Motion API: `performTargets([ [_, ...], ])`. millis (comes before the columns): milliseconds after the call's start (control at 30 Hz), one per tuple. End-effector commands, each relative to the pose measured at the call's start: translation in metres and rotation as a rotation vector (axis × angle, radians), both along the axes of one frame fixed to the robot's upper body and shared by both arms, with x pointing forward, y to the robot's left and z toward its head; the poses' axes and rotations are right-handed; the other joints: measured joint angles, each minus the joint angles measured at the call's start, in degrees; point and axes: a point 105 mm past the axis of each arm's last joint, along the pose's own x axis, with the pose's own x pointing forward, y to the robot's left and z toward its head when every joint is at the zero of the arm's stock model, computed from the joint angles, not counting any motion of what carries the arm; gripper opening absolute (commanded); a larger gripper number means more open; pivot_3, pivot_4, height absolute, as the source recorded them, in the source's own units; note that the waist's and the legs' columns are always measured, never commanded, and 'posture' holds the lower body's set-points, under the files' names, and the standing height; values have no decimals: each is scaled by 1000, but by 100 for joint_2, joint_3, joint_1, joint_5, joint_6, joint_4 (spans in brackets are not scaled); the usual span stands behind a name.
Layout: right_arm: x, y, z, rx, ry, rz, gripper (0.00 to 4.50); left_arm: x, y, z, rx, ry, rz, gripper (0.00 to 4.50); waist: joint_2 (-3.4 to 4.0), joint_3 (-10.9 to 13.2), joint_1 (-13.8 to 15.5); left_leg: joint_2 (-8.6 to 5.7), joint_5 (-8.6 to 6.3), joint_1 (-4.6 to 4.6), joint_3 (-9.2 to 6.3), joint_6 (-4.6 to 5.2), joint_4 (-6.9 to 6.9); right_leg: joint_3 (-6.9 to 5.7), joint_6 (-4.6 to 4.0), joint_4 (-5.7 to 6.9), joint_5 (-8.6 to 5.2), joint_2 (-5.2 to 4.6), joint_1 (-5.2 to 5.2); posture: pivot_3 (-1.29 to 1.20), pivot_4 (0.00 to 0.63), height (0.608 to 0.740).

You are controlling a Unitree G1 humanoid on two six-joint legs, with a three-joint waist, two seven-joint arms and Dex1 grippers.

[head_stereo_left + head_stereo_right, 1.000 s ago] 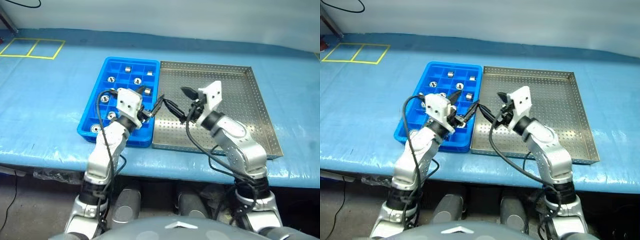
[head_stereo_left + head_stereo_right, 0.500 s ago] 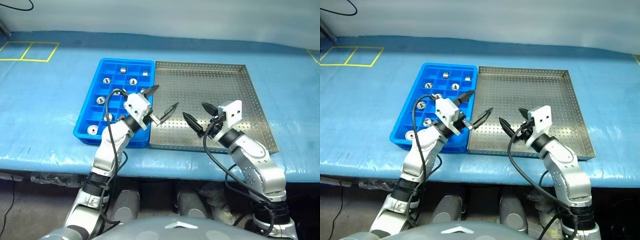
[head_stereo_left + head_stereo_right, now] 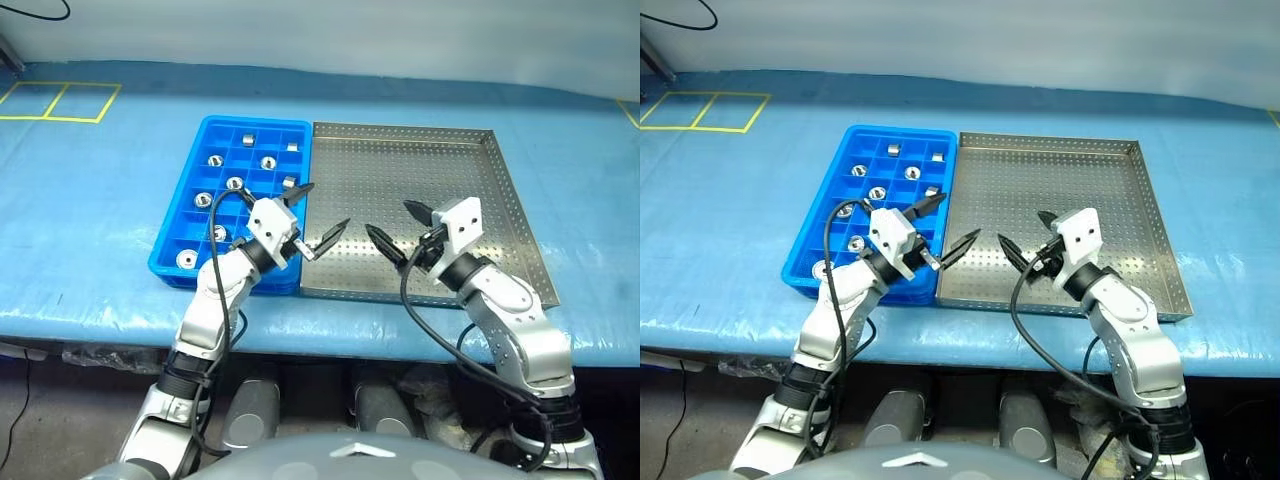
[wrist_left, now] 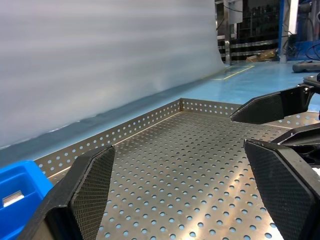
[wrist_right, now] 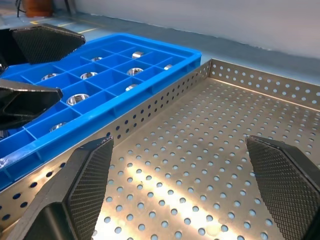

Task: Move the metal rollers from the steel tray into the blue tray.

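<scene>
Steel tray sits on the blue-covered table, touching the blue tray on its left. Left gripper and right gripper hover over the steel tray, fingers wide, holding nothing. Metal rollers lie in the blue tray's compartments.

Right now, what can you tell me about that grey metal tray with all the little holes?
The steel tray is a large, square, shallow pan of shiny grey perforated sheet metal with low raised rims. It lies flat on the blue table cover, its left rim right against the blue tray. No rollers are visible in it. Both open grippers hover over its near edge.
</scene>
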Motion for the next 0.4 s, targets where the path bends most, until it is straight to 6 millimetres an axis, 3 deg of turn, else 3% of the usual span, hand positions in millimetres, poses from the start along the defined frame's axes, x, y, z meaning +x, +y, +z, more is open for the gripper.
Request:
performTargets([
  [33, 0, 6, 9, 12, -45, 22, 4461, -6, -3, 8, 15, -48, -20, 4484, 0, 0, 1, 0, 0, 0, 0, 0, 0, 0, 0, 0, 0, 0, 0, 118, 150, 740],
  [400, 1, 9, 6, 9, -30, 23, 4461, -8, -1, 2, 55, -32, -24, 4484, 0, 0, -1, 0, 0, 1, -1, 0, 0, 0, 0, 1, 0, 0, 0, 111, 150, 740],
])
